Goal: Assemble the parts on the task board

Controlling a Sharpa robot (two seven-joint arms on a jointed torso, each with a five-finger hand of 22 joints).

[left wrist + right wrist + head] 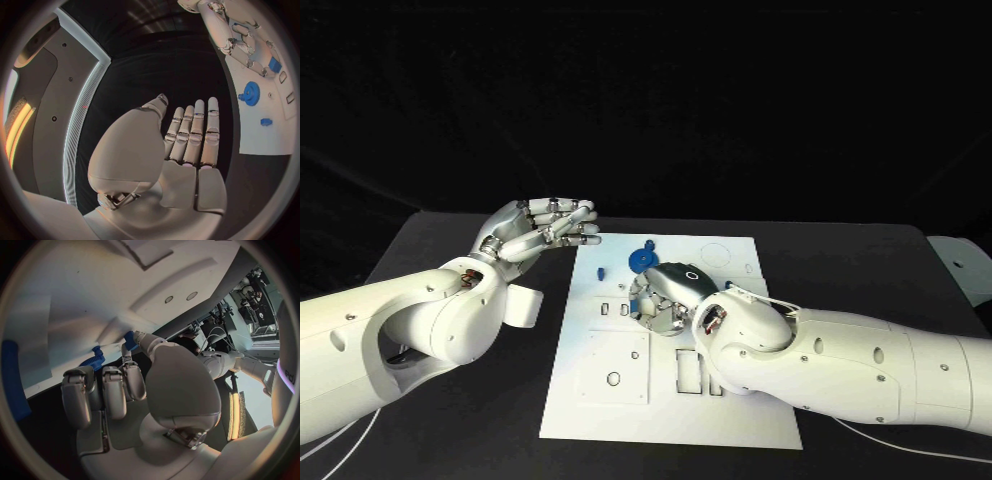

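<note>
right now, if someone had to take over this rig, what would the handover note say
Left hand: raised over the table left of the task board, fingers partly curled and close together, holding nothing.
Right hand: held over the upper middle of the board, fingertips on a small blue part; whether it grips the part is unclear.
Blue gear: on the board just beyond the right hand.
Small blue piece: on the board near its left edge.
Done: nothing clearly seated yet.
Left: place the parts into the board's open slots.
</note>
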